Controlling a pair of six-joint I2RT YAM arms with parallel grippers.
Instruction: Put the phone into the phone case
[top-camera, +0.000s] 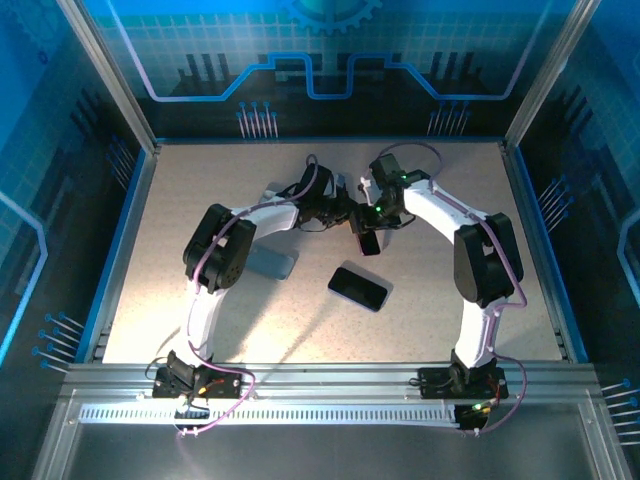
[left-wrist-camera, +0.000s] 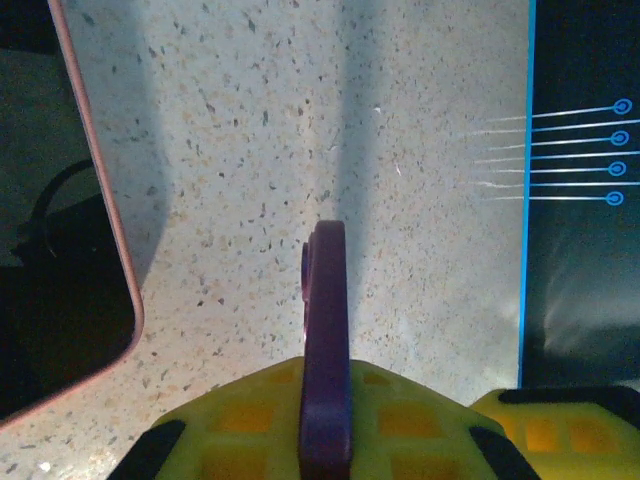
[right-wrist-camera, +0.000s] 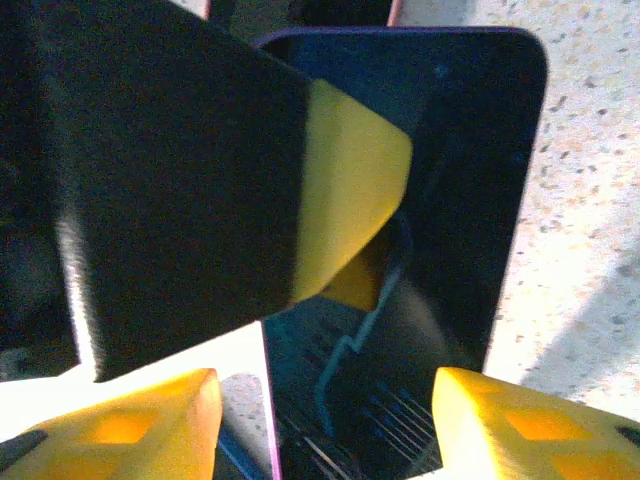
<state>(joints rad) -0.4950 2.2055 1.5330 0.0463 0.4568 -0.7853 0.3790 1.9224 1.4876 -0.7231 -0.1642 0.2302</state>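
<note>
Phone lies flat on the speckled table, screen dark, near the middle and a little toward my side of where the two arms meet. On my left wrist feed I see it again at the left edge, with a pinkish rim around the black glass. A second phone is off the table, between the two wrists. My left gripper is clamped on it: on that feed the second phone shows edge-on, a thin purple strip standing up from between the yellow fingers. On the right wrist feed the second phone's screen faces the camera as a dark, glossy slab with a purple edge, and a black block with a yellow tip lies across its face; I cannot say for sure what that block is. My right gripper is spread wide, one yellow finger to each side of the second phone, with lit table showing between the left-hand finger and that phone's edge. From above, the right gripper sits just over the second phone.
</note>
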